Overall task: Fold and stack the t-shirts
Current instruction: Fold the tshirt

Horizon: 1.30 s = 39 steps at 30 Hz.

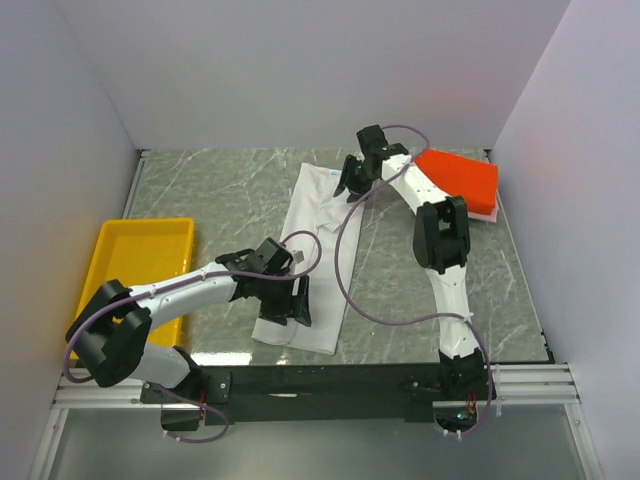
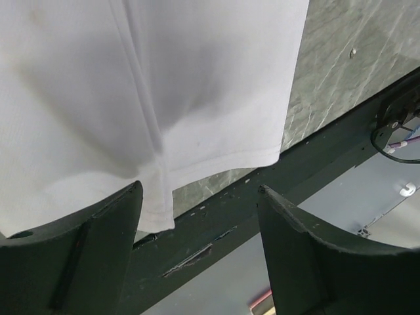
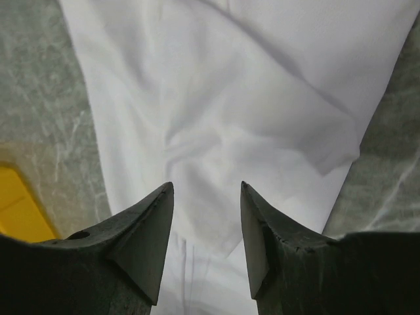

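A white t-shirt (image 1: 318, 235), folded into a long narrow strip, lies down the middle of the table. Its hem end (image 2: 197, 98) shows in the left wrist view and its upper part (image 3: 216, 118) in the right wrist view. My left gripper (image 1: 296, 300) hovers over the near end, open with nothing between its fingers (image 2: 200, 190). Over the far end my right gripper (image 1: 352, 180) is open and empty too (image 3: 207, 190). A folded orange-red t-shirt (image 1: 460, 175) lies at the back right, with a pink one (image 1: 490, 212) showing under its edge.
A yellow plastic tray (image 1: 140, 255) stands at the left side of the marble table (image 1: 220, 190). A black rail (image 1: 340, 378) runs along the near edge. White walls close in the back and both sides. Purple cables loop off both arms.
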Motion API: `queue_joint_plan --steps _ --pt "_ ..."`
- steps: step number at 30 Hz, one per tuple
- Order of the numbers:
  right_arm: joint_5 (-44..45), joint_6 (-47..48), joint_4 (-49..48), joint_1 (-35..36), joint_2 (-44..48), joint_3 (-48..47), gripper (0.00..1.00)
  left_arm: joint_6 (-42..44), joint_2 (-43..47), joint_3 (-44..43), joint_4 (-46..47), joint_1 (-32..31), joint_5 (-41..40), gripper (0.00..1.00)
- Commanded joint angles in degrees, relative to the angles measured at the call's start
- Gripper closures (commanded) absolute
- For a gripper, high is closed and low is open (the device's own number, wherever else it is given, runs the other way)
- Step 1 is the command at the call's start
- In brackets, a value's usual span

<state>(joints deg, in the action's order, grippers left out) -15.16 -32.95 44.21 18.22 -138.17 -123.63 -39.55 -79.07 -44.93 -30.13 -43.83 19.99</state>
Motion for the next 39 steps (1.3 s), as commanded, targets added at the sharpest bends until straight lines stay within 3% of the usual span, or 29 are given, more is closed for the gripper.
queue_joint_plan --steps 1,13,29,39 --pt "-2.3 1.1 -3.2 0.0 10.6 5.8 0.48 2.4 -1.9 -1.8 4.9 -0.3 3.0 0.24" --pt "-3.8 0.5 -7.0 1.0 11.1 18.5 0.48 4.4 -7.9 -0.2 9.6 -0.2 6.5 0.25" --pt "-2.8 0.6 -4.9 0.3 -1.5 6.8 0.48 8.1 -18.6 -2.3 16.4 -0.5 14.2 0.26" --pt "-5.6 0.0 -3.4 0.2 -4.8 -0.1 0.48 8.5 -20.0 -7.8 14.0 -0.6 10.7 0.25"
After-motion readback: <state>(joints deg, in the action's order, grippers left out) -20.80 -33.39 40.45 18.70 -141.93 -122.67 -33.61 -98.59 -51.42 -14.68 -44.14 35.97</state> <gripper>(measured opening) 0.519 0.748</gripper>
